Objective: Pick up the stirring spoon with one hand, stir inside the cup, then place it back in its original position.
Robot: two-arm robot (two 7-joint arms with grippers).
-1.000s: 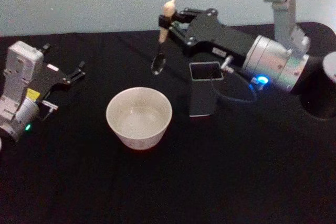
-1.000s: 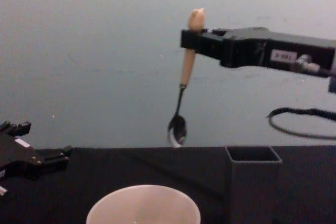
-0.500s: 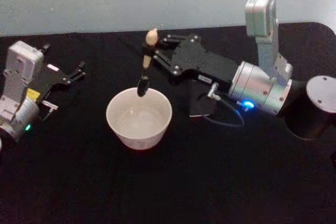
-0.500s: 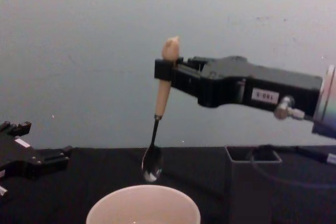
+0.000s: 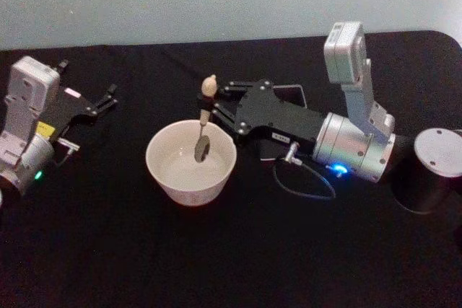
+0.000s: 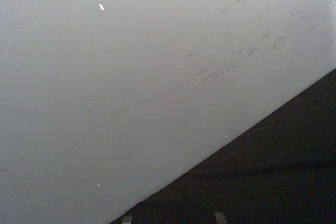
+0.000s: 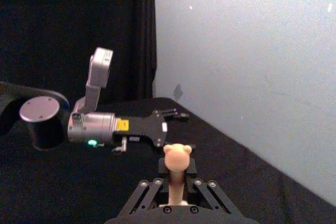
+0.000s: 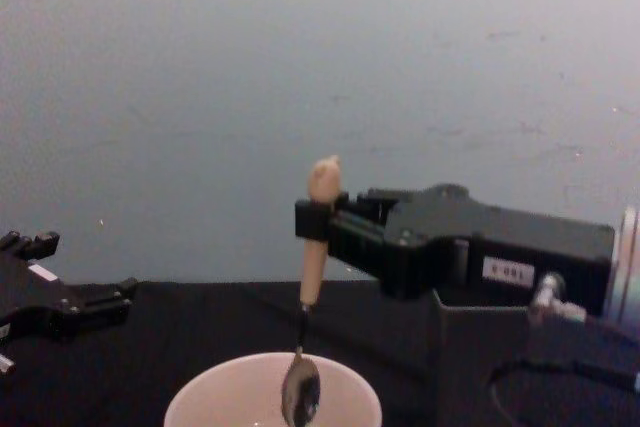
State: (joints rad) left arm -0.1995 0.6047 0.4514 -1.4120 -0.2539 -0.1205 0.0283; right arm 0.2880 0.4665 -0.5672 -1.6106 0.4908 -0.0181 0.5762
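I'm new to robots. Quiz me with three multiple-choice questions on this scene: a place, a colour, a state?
1. Where is the bowl of the stirring spoon?
A) inside the cup
B) in the square holder
C) on the table

2. What colour is its handle?
A) red
B) pale beige
C) green

3. The right gripper is:
A) open
B) shut on the spoon
C) parked on the table

Answers: 1 A, the bowl hangs below the cup's rim; 2 B, by the chest view; 3 B, it clamps the handle. The left gripper idles far left.
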